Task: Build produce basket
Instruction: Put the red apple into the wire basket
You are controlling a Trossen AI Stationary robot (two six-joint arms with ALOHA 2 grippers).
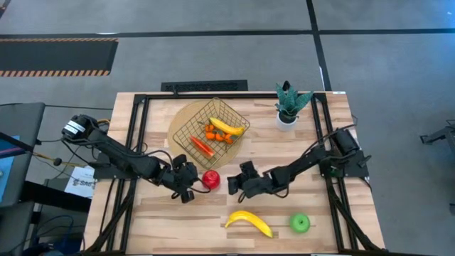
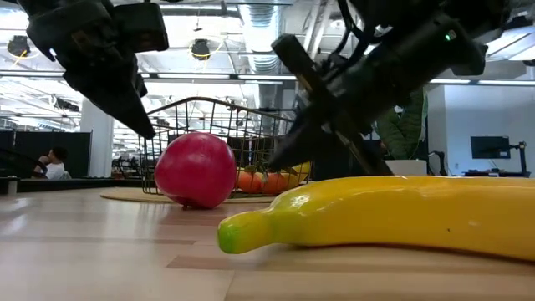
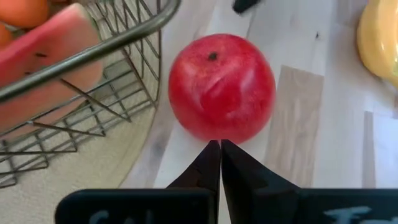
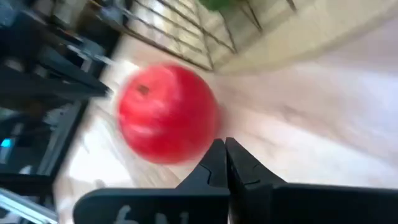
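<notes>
Nearest the front table edge: one yellow banana and the green apple lie loose on the wood, well apart from the basket. Neither is touched. Both are left to load.

Mid-table: the red apple sits on the bare wood just outside the basket's near corner, between the two arms. The left gripper is clenched, fingers pressed together, tips just beside the apple; whether they touch it cannot be told. It is holding nothing. The right gripper is likewise clenched and empty, near the apple on its other side. The red apple is also left to load.

Farther back: the basket rests on a round tan mat. Inside it are a second banana, the watermelon slice and the small orange pieces.

Judgement: roughly half done; three pieces remain outside, and the red apple looks like the item in hand.

Far edge: potted plant, not involved.
</notes>
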